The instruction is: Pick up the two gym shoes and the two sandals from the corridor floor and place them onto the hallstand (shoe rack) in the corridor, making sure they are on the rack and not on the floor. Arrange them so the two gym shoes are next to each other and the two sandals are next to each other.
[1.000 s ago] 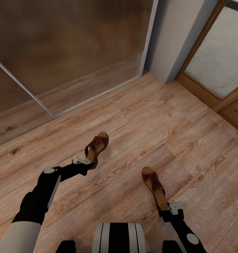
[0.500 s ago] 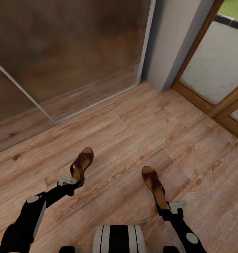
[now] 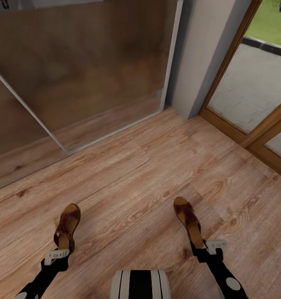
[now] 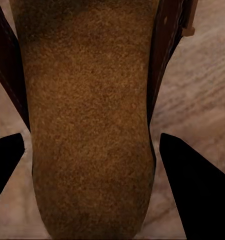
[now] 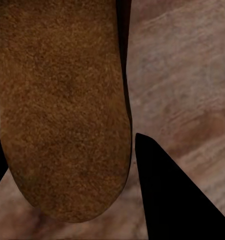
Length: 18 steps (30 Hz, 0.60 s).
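With both my hands clamped at the heel ends of the two dark brown leather sandals with tan footbeds, I carry one in each. My left gripper (image 3: 59, 254) is closed on the heel of the left sandal (image 3: 67, 226); in the left wrist view its dark fingers (image 4: 192, 190) flank the suede-like footbed (image 4: 87, 130). My right gripper (image 3: 207, 248) is closed likewise on the right sandal (image 3: 189, 222), its finger (image 5: 167, 190) close against the footbed edge (image 5: 62, 110).

I judge each sandal light and fairly stiff along the sole, with soft straps that would give way, so the heel edges of the sole seem the sound place to hold; the grainy footbed should not slip much. Each sandal runs long from heel to toe, heel at my gripper and the strapped toe pointing away from me.

Both appear to hang above the light brown wood-grain plank floor (image 3: 149, 178), well apart, before a large glass panel (image 3: 86, 70) and a wooden-framed glazed door (image 3: 257, 91).
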Motion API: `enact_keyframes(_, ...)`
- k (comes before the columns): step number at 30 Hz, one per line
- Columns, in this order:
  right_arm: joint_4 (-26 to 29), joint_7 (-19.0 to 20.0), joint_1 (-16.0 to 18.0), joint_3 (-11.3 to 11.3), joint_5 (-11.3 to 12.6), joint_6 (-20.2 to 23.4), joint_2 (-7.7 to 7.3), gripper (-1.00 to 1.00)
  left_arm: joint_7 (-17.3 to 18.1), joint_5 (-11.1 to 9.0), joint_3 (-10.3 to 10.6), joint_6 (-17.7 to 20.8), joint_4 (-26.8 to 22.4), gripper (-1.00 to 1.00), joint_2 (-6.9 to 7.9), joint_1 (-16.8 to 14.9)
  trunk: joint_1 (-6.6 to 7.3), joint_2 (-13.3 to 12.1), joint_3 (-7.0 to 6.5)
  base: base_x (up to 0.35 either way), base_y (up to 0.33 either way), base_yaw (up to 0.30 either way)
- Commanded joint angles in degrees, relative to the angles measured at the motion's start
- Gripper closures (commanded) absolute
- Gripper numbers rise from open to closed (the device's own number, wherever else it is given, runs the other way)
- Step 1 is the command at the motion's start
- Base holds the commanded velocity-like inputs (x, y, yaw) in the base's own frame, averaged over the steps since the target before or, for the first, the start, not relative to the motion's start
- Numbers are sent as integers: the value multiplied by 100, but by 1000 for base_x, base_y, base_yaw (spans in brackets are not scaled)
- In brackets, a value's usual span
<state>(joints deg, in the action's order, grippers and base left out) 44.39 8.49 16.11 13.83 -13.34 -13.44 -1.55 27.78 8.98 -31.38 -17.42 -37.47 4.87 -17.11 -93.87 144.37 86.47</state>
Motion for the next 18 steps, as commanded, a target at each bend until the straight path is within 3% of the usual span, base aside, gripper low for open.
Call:
enact_keyframes(1,-8,43,-4,67,-28,-25,3,100,-43,58,-38,-109,66,100,-5,21,3,-1,-29,0,0,0)
enact_keyframes(7,-37,47,-226,291,-29,-299,2,100,-453,17,-63,-551,345,100,-4,244,19,-9,-216,0,0,0)
enact_keyframes(10,-50,43,-445,331,-26,-533,5,100,-692,0,-198,-678,393,100,-18,424,26,-13,-309,0,0,0)
enact_keyframes(18,-360,36,-744,354,-9,-880,10,100,-876,-14,-491,-1082,451,100,-75,711,47,-23,-559,0,0,0)
